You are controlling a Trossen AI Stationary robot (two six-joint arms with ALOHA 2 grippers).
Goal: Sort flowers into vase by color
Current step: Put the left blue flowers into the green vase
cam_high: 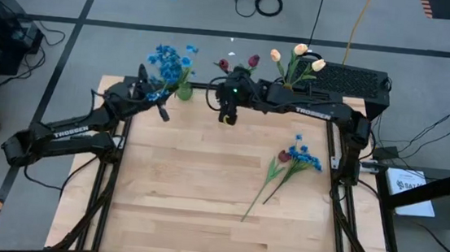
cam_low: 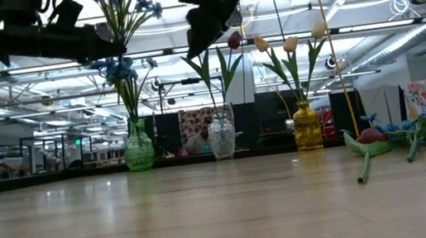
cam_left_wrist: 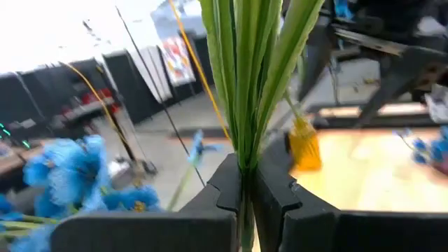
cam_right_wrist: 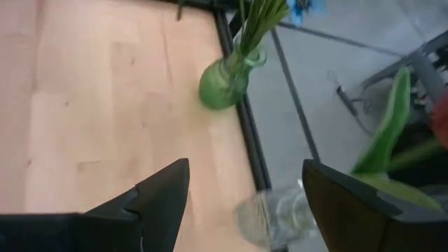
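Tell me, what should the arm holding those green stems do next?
Probably lower them into the green vase. The left gripper is shut on blue-flower stems, hanging just above that vase, which already holds blue flowers. The right gripper is moving, open, over the clear vase.

"TROSSEN" in white on left arm (cam_high: 69, 131), "TROSSEN" again on right arm (cam_high: 308, 111), white sheet (cam_high: 410, 189) on dark stand right of table w/ dark print, partly legible, starts "BA", rest unreadable
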